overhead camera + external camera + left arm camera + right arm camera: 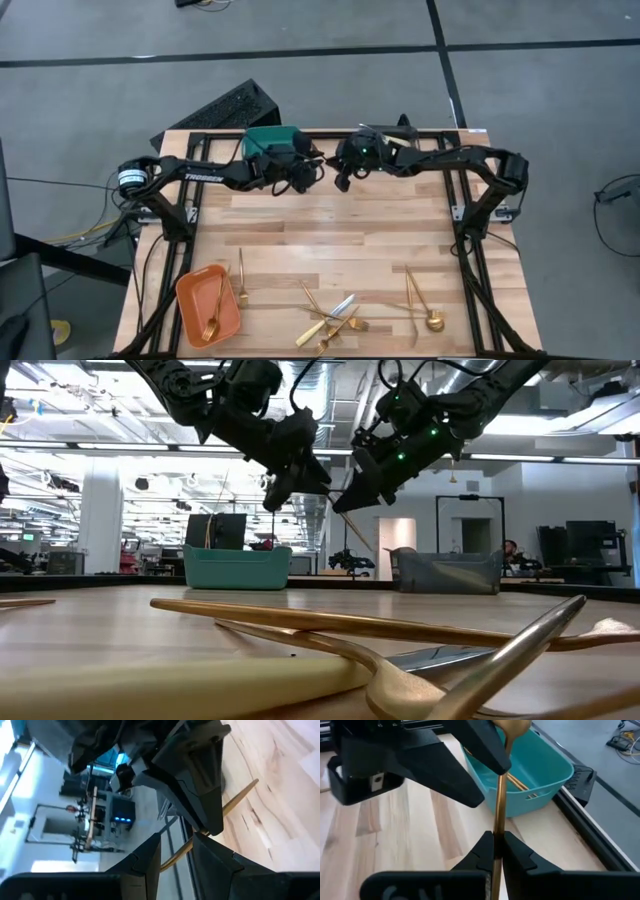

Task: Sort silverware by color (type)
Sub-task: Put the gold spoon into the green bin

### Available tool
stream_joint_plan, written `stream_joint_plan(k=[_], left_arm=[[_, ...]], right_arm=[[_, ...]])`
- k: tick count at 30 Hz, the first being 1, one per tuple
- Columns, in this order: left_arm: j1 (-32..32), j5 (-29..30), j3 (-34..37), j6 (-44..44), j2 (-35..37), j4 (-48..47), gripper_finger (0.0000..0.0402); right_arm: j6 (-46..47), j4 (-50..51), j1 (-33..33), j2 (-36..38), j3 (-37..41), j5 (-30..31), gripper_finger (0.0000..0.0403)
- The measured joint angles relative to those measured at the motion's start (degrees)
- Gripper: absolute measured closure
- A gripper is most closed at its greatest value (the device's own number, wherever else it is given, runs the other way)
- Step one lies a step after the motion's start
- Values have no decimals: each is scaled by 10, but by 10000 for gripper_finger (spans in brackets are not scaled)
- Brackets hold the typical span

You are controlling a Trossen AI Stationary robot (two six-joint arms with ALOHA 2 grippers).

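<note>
Above the back of the table, both grippers meet on one gold spoon (pixel 499 800). My right gripper (pixel 498 836) is shut on its handle. My left gripper (pixel 176 840) is partly open around the same spoon nearer the bowl, and its dark fingers (pixel 490 755) show just beyond mine in the right wrist view. From above, the left gripper (pixel 305 178) and right gripper (pixel 343 178) stand tip to tip beside the teal bin (pixel 270 137). More gold silverware (pixel 335 318) lies near the front edge, with a spoon (pixel 430 320) to its right and another piece (pixel 241 278) to its left.
The teal bin (pixel 547 767) holds gold pieces. A grey bin (pixel 450 573) stands at the back right. An orange bin (pixel 190 285) at the front left holds a gold spoon (pixel 214 318). Black frame rails run along the table's sides and back.
</note>
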State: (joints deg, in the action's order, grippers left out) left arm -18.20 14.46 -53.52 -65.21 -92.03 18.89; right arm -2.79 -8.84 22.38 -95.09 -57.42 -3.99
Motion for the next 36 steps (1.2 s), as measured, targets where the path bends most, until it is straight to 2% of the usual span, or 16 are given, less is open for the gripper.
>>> stream_joint_plan(k=[6,14,22,29,33,36], left_arm=[[-3,2,-1,-64,0,-38,294],[5,26,-2,-71,1,-54,305],[10,31,-2,-12,1,-84,394],[10,59,1,51,1,-104,401],[5,100,2,91,-1,-115,401],[1,105,2,128,-1,-133,401]], right_arm=[[2,-1,-20,-1,1,10,363],[1,-2,-31,-1,2,15,364],[2,0,-31,-1,2,12,364],[2,-13,-32,-1,2,11,370],[15,-13,-37,1,0,-10,340],[16,-15,-42,0,0,-2,321]])
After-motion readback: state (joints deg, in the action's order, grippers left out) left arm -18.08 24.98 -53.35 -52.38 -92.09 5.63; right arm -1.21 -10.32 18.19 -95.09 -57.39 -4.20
